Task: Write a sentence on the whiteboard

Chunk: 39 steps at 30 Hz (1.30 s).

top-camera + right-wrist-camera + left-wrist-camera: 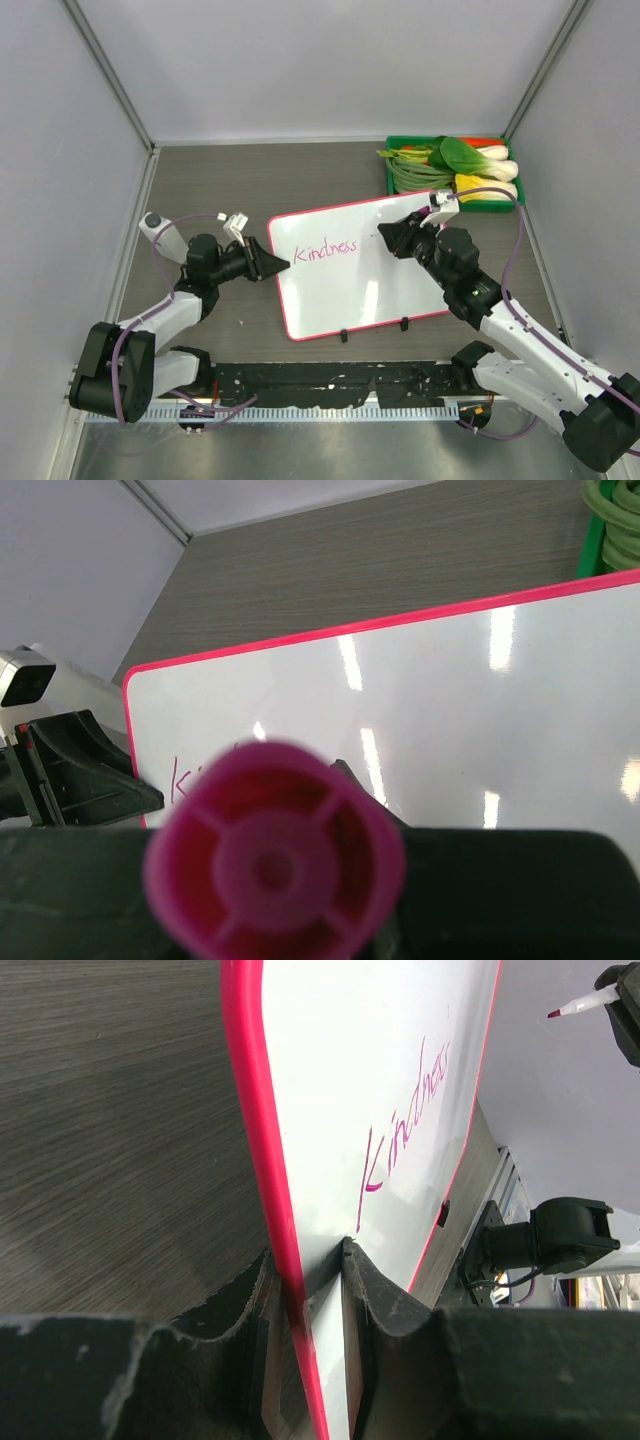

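**A:** Start at the near edge. What's closest?

**B:** Both arm bases, at 7 and 5 o'clock in the top view. Just beyond them the whiteboard is held at a tilt above the grey wood-grain tabletop. It sits near the middle, turned slightly, with its two black clips on the 6 o'clock long edge.

**A:** And the left end effector?

**B:** It's at the board's 9 o'clock short edge. The left wrist view shows one finger on each side of the pink-red frame, pinched onto that edge.

**A:** Is there any writing?

**B:** The sentence so far is one pink cursive word, "Kindness". It sits toward 10 o'clock from the board's middle, starting just beside the left fingers.

**A:** What about the right end effector?

**B:** It's over the board toward 1 o'clock from the middle, just past the end of the word, and closed around a marker. The right wrist camera looks straight down the marker's round pink rear end. From the left wrist, the pink tip shows against the wall, apparently off the surface, though I can't be sure.

**A:** And farthest back?

**B:** A green tray sits at 1 o'clock by the far wall. It's filled with vegetables, and its near corner is close to the board's far corner.
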Motion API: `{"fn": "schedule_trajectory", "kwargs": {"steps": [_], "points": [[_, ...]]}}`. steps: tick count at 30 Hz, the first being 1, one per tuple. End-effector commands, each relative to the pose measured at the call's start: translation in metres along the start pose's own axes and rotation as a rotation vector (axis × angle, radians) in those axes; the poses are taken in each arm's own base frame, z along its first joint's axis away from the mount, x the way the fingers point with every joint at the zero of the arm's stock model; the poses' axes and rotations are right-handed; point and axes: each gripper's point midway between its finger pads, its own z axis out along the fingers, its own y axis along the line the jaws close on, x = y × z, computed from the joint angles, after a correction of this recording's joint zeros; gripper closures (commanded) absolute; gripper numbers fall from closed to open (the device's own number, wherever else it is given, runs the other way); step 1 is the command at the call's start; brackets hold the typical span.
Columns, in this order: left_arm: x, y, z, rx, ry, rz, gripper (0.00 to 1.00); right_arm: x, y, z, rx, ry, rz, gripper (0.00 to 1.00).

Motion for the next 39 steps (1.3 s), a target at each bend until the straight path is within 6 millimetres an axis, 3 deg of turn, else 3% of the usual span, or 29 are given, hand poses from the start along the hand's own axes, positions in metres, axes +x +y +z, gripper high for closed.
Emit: {"fn": "schedule_trajectory", "kwargs": {"steps": [1,15,28,39], "points": [[0.013,0.004,0.003,-0.002,0.041,0.05,1.0,-0.011,0.011,0.001,-0.052,-0.024,-0.033,0.99],[0.014,0.005,0.004,-0.007,0.043,0.044,1.0,-0.011,0.015,0.015,-0.06,-0.008,-0.068,0.99],[0.013,0.004,0.004,-0.003,0.045,0.048,1.0,-0.003,-0.003,0.032,0.029,0.0,-0.069,0.99],[0.014,0.003,0.004,0.0,0.051,0.048,1.0,0.004,-0.004,0.04,0.029,0.019,-0.065,0.99]]}}
